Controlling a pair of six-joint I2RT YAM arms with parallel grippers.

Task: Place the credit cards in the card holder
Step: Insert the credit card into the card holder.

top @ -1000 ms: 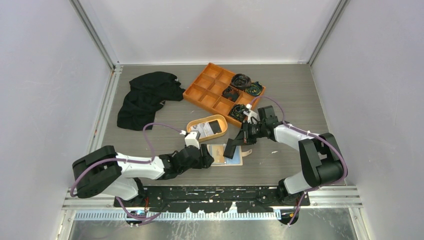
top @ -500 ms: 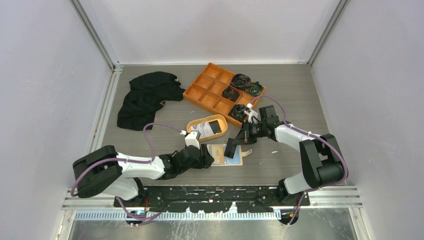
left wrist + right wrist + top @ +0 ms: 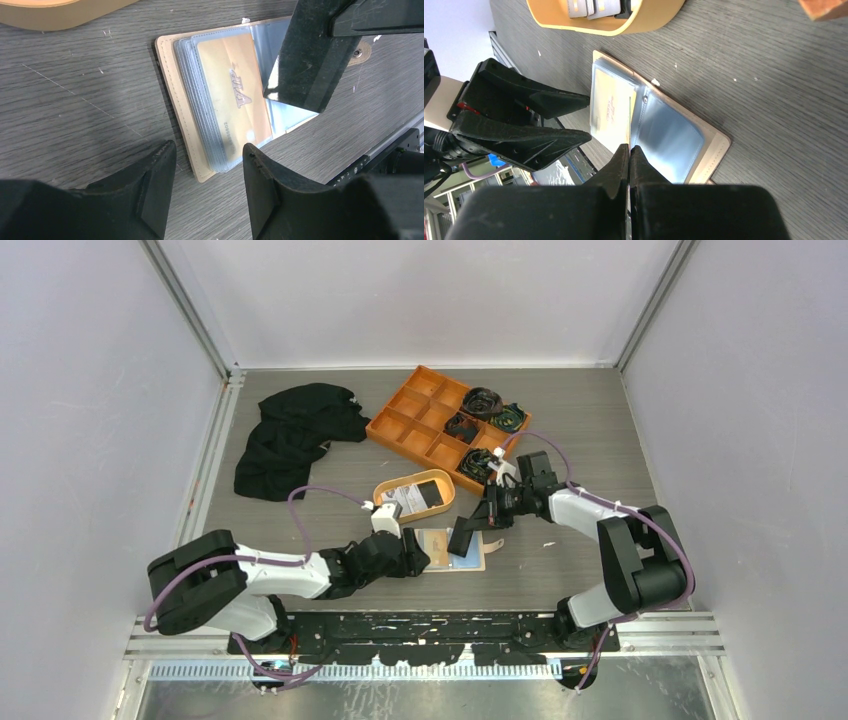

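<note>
Part of the grey worktop [image 3: 590, 430] is taken by a heap of black cloth [image 3: 290, 435] at the far left and an orange divided tray [image 3: 397, 424] behind centre. Nearer sits the oval orange dish [image 3: 649, 20], where several credit cards [image 3: 410, 498] wait, white ones and a black one. Just in front of it the card holder [image 3: 169, 95] lies opened flat, clear sleeves [image 3: 671, 140] up, with a gold card [image 3: 232, 95] already tucked into the half nearer the left claw [image 3: 207, 155]. That claw is released, its jaws parted either side of the holder's near corner without gripping it. The right claw [image 3: 629, 150] is clenched on a black card held between its tips, which point at the fold between the two halves. Whether they touch the plastic I cannot tell.

As I judge it, with the holder unpinned a push from the closed tips could slide or swivel it, or crease a sleeve. A dragged sleeve could work the gold card back out. If the left jaws closed now, they might pinch the sleeves together and seal the slots.
</note>
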